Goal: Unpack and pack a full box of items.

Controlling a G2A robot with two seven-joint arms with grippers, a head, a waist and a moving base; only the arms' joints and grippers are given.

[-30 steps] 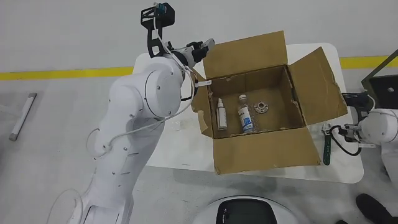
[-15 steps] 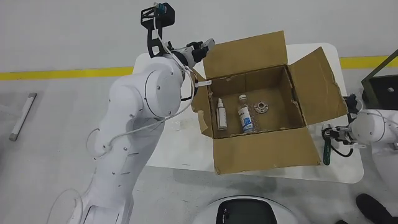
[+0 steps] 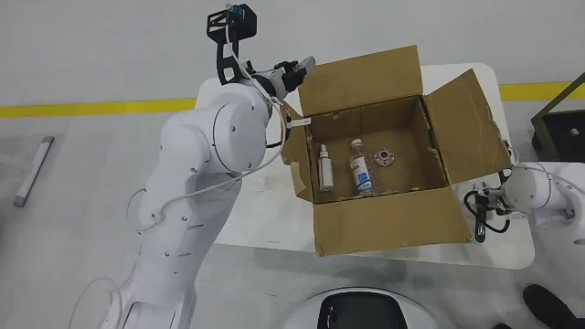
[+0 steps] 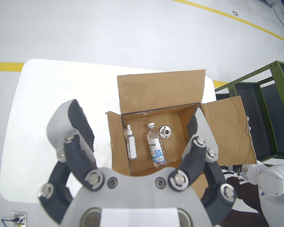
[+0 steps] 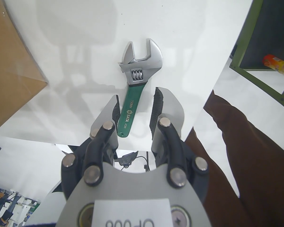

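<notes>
An open cardboard box [image 3: 384, 224] stands on the white table [image 3: 256, 210]. Inside lie a white spray bottle [image 3: 325, 167], a clear bottle with a blue label [image 3: 361, 170] and a round metal flange [image 3: 384, 158]. A green-handled adjustable wrench [image 5: 138, 72] lies on the table to the right of the box. My right gripper [image 5: 136, 94] is open low over it, one finger on each side of the green handle; in the top view this gripper [image 3: 480, 206] sits by the box's right flap. My left gripper [image 4: 135, 107] hangs open and empty high above the box's left side.
A green metal cart [image 3: 558, 128] stands just beyond the table's right edge, with an orange can [image 5: 275, 63] on its shelf. The box's flaps [image 3: 466, 128] spread outward on all sides. Bare table [image 4: 49, 119] lies to the left of the box.
My right arm has shifted left toward the box and down over the wrench. The left arm and the box's contents have not moved.
</notes>
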